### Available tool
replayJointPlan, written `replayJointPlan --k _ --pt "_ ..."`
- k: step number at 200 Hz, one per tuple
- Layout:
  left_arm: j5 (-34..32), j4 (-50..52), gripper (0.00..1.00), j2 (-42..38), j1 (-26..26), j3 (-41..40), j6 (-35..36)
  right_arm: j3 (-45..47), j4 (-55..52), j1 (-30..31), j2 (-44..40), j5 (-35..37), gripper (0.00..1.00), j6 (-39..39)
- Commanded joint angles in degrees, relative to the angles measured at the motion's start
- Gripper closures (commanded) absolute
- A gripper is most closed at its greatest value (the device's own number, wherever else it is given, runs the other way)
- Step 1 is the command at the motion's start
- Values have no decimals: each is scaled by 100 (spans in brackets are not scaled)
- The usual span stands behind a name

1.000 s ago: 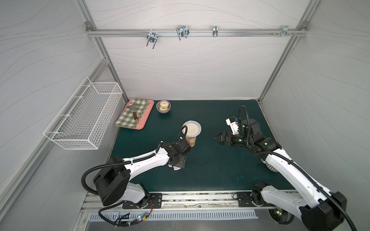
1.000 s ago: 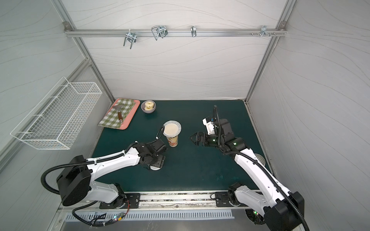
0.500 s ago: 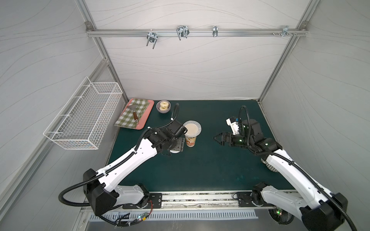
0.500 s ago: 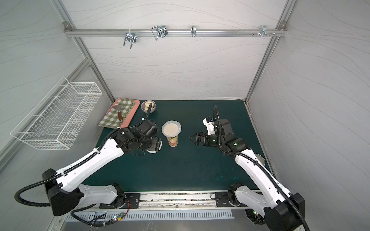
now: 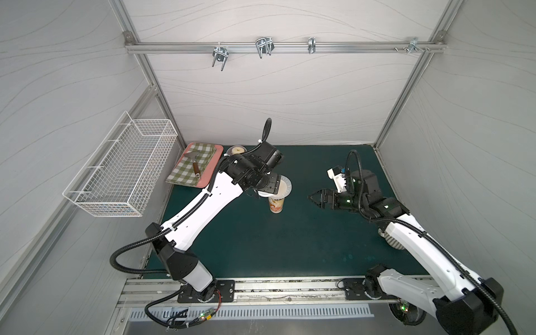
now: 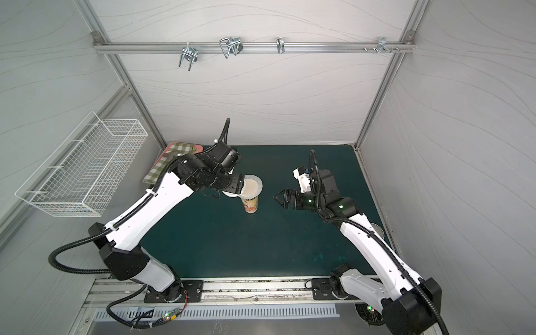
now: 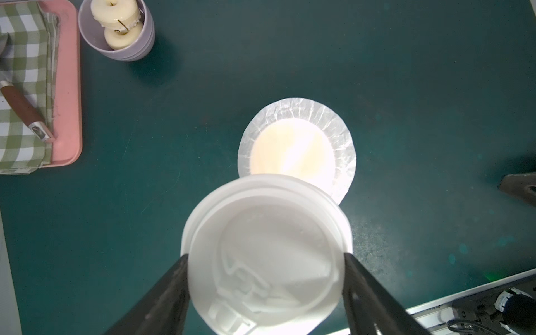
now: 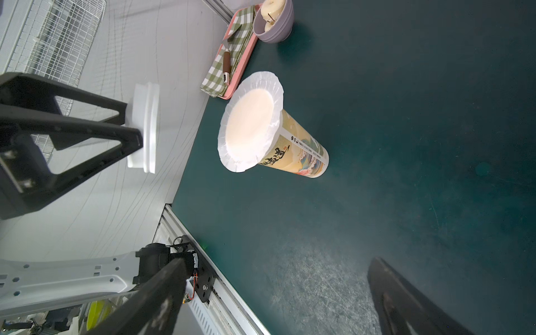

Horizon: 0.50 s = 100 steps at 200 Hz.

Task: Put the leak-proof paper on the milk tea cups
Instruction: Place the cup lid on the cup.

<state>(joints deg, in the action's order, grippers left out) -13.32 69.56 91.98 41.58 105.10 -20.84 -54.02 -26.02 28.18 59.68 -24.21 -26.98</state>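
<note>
- leak-proof paper (image 7: 342, 136) lies flat over the mouth of the milk tea cup (image 5: 276, 204); its crinkled edge overhangs the rim all round.
- Cup is upright mid-table (image 5: 290, 246), cream showing through the sheet.
- left tool (image 7: 266, 259) is clamped on a white plastic lid (image 7: 269, 220), fingers on opposite edges.
- Lid is in the air just left of the cup mouth, clear of it (gap shows in the right wrist view).
- right tool (image 5: 313, 199) has its jaws wide apart, holding nothing, and hangs right of the cup, well apart from it.
- Far left: pink tray (image 5: 206, 182) with checked cloth; lilac bowl (image 7: 121, 49) beside it.
</note>
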Motion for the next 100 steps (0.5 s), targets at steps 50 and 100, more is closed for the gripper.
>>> replayJointPlan --k 50,100 --pt "255 381 23 1019 -124 1097 530 -285 9 -15 293 32 1 186" --pt "341 559 23 1590 -142 1541 693 -337 42 -140 381 -52 1 207"
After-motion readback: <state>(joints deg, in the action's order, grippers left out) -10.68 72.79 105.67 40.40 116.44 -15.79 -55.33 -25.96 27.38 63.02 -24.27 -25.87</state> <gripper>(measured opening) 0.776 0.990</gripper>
